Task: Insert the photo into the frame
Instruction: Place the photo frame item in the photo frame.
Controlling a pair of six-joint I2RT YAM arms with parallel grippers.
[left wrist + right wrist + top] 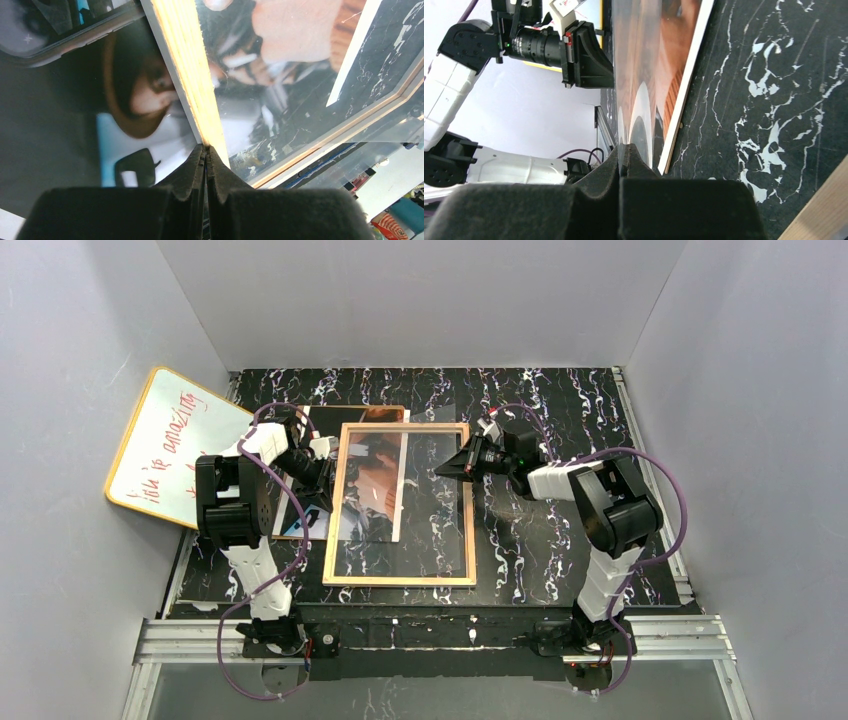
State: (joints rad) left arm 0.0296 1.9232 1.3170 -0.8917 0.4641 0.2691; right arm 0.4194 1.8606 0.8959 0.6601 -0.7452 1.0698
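Note:
The frame [470, 530] lies flat on the black marbled table with its tan wood side up. The photo [365, 480] lies face up beneath the frame's left half and sticks out past its left rail. A clear sheet [420, 455] hangs just above the frame between the two grippers. My left gripper [328, 452] is shut at the frame's left rail and my right gripper [440, 471] on the sheet's right edge. The left wrist view has the shut tips [205, 147] over the frame's wood rail [192, 75] and the photo [280, 40]. From the right wrist, the sheet [639, 75] runs edge-on away from the shut jaws [624, 146].
An orange-rimmed whiteboard [170, 445] with red writing leans against the left wall. Grey walls enclose the table on three sides. Purple cables loop around both arms. A metal rail [430, 635] runs along the near edge by the arm bases.

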